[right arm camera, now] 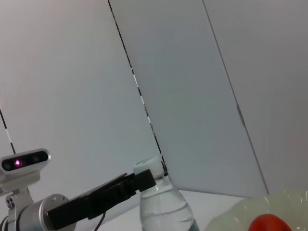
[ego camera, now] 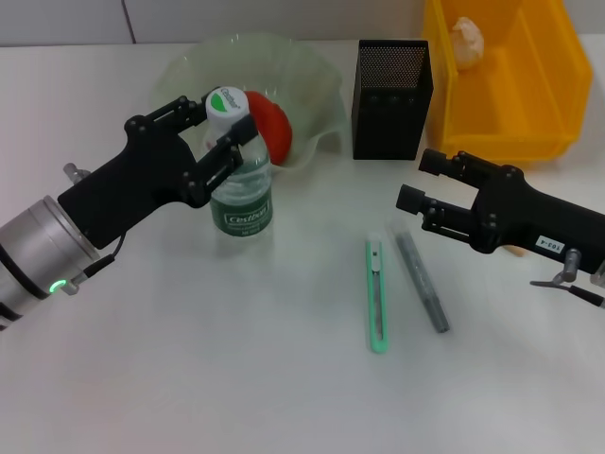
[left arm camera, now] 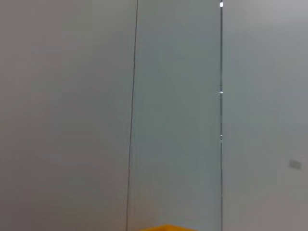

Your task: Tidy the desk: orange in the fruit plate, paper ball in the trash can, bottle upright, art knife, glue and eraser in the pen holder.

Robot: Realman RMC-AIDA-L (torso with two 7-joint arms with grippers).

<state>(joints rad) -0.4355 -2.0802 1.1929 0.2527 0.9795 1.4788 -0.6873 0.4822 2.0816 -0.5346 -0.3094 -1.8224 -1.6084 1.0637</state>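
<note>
Between my left gripper's (ego camera: 219, 126) fingers stands the bottle (ego camera: 241, 182), upright on the desk (ego camera: 236, 359), and my jaws are clamped on its neck just under the white cap (ego camera: 227, 101). Clear water fills the bottle, and a green label wraps its lower body. My right wrist view shows the same grip from the side, black fingers (right arm camera: 144, 180) pressed to the neck of the bottle.

Just behind the bottle sits the fruit plate (ego camera: 312, 80), a pale, wavy-edged glass bowl, and the orange (ego camera: 269, 128) lies inside it, partly hidden by the bottle. Beside the plate, toward my right, stands the pen holder (ego camera: 391, 99), a black mesh box; I cannot make out its inside. Farther right is the trash can (ego camera: 539, 104), a yellow bin, with the paper ball (ego camera: 467, 39) resting in it near the back wall.

My right gripper (ego camera: 414, 182) hangs above the desk in front of the bin, jaws apart and holding nothing. Below and just ahead of it lie two long things side by side, not touching: the green art knife (ego camera: 377, 295) and a grey glue stick (ego camera: 421, 282), both flat on the desk.

My left wrist view shows only a pale wall and a sliver of yellow at the edge.
</note>
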